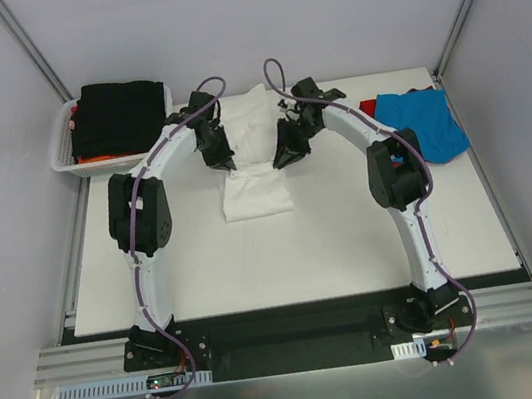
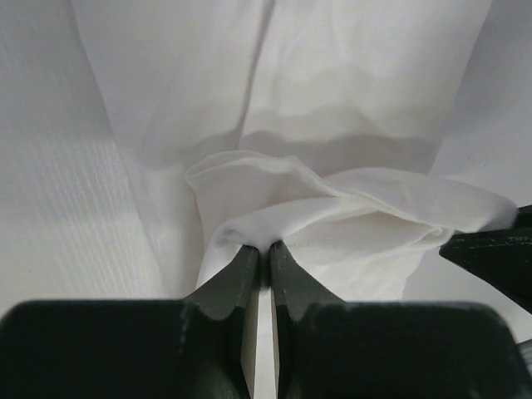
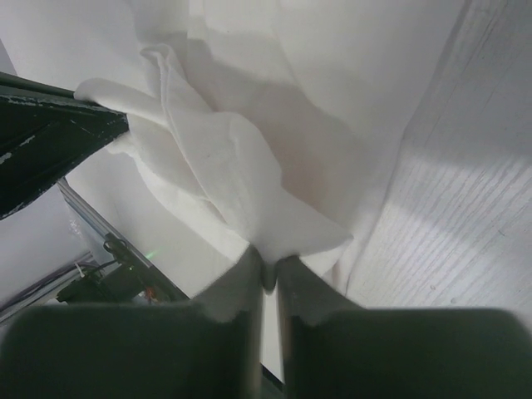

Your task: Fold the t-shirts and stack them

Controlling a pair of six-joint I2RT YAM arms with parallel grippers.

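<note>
A large white t-shirt (image 1: 254, 176) lies in a long band down the middle of the table, partly lifted between the two arms. My left gripper (image 1: 222, 163) is shut on a bunched fold of the white t-shirt (image 2: 274, 224); its fingertips (image 2: 245, 262) pinch the cloth. My right gripper (image 1: 285, 156) is shut on another fold of the same shirt (image 3: 249, 191), cloth wedged between its fingertips (image 3: 293, 274). A bright blue t-shirt (image 1: 421, 124) lies at the table's right edge, over a red one (image 1: 369, 107). A black t-shirt (image 1: 119, 116) sits folded on an orange one (image 1: 90, 159) in the basket.
A white lattice basket (image 1: 65, 155) stands at the table's far left corner. The right gripper's dark tip (image 2: 490, 253) shows at the right edge of the left wrist view, and the left gripper's tip (image 3: 50, 150) at the left of the right wrist view.
</note>
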